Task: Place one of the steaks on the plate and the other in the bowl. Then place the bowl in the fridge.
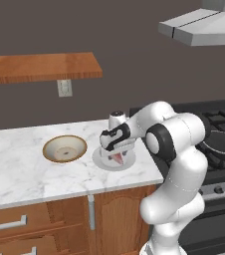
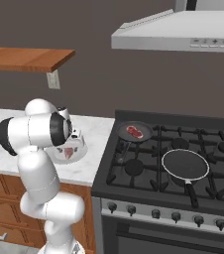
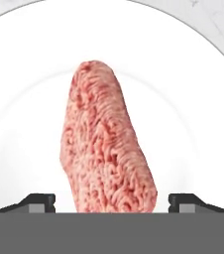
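Observation:
The paler salmon-pink steak (image 3: 106,144) lies on the white plate (image 3: 25,74) on the marble counter, next to the stove. My gripper (image 3: 111,201) points down over it, open, its fingertips (image 3: 39,201) standing apart from the meat on either side. From the left base view, the gripper (image 1: 117,153) hangs low over the plate (image 1: 102,162), and the tan bowl (image 1: 64,148) sits to its left with no meat in it. The dark red steak (image 2: 134,132) rests in a small frying pan (image 2: 121,130) on the stove. The fridge is out of view.
A larger dark frying pan (image 2: 184,164) sits on the front burners of the black stove (image 2: 218,149), under a grey hood (image 2: 183,32). A wooden shelf (image 1: 40,67) hangs above the counter (image 1: 15,169).

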